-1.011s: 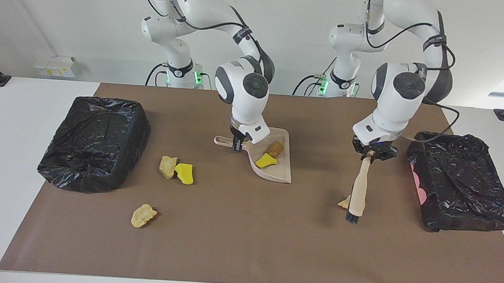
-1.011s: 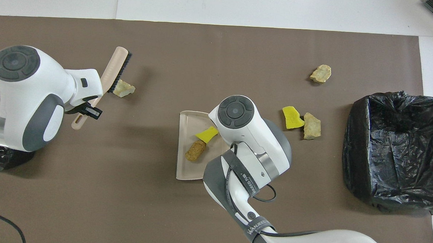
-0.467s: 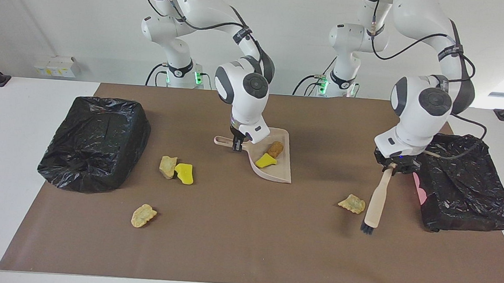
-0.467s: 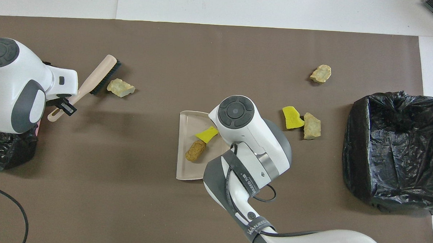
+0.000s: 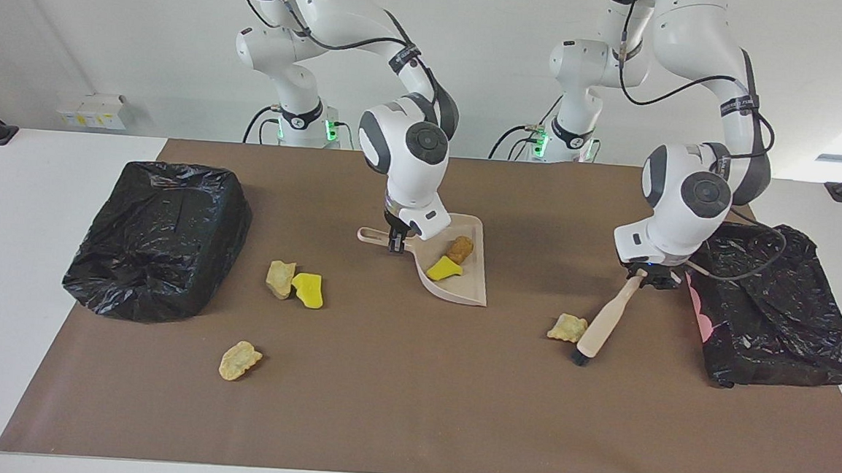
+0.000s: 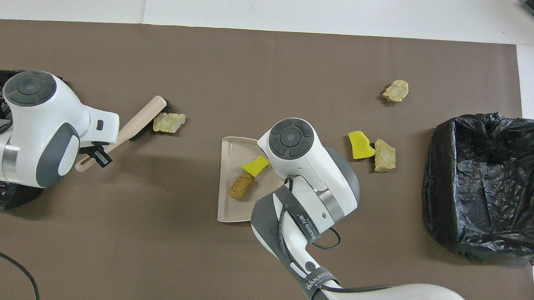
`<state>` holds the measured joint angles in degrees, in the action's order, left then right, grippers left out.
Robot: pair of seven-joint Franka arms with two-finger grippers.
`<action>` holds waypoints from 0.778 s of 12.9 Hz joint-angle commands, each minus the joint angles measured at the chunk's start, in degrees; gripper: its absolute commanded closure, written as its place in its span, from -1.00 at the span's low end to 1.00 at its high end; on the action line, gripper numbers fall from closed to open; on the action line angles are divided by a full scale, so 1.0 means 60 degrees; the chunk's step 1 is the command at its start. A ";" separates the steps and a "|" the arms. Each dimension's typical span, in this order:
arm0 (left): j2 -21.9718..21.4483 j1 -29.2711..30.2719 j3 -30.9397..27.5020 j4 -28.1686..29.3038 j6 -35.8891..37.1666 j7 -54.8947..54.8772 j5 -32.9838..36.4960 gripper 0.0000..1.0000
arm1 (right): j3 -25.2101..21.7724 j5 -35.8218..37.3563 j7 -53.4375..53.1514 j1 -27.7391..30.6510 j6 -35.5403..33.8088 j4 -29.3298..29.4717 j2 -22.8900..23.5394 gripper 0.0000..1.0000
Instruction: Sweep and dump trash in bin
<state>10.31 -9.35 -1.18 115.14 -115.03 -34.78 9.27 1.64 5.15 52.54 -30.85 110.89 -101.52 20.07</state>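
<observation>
Brush [image 5: 600, 326] swung back against the tan lump [image 5: 566, 327], nudging it toward the dustpan [image 5: 462, 283]. Left jaws [image 5: 641, 275] clamped on brush handle. Right jaws [image 5: 396, 242] clamped on dustpan handle, two trash bits in it; three more [image 5: 294, 283] near the bin [image 5: 158, 239].
</observation>
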 commanded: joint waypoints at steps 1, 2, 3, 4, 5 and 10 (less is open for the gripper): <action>-0.0809 -0.0273 0.0443 0.1080 0.0230 0.0404 -0.0328 1.00 | 0.0064 0.0079 -0.0202 0.0103 0.0443 -0.0540 -0.0239 1.00; -0.0956 -0.0287 0.0736 0.1329 0.0231 0.0696 -0.0430 1.00 | 0.0064 0.0079 -0.0275 0.0103 0.0532 -0.0613 -0.0239 1.00; -0.1073 -0.0317 0.1072 0.1506 0.0231 0.1105 -0.0576 1.00 | 0.0079 0.0079 -0.0334 0.0103 0.0533 -0.0614 -0.0239 1.00; -0.1161 -0.0317 0.1438 0.1609 0.0231 0.1617 -0.0708 1.00 | 0.0079 0.0093 -0.0334 0.0103 0.0533 -0.0614 -0.0239 1.00; -0.1191 -0.0317 0.1804 0.1668 0.0231 0.2101 -0.0753 1.00 | 0.0079 0.0094 -0.0334 0.0103 0.0533 -0.0614 -0.0239 1.00; -0.1221 -0.0317 0.3081 0.1537 0.0318 0.4197 -0.1690 1.00 | 0.0064 0.0094 -0.0334 0.0103 0.0518 -0.0614 -0.0239 1.00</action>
<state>4.31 -10.89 15.68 123.55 -113.83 -12.13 1.35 1.61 5.15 52.23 -30.64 112.05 -102.88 19.70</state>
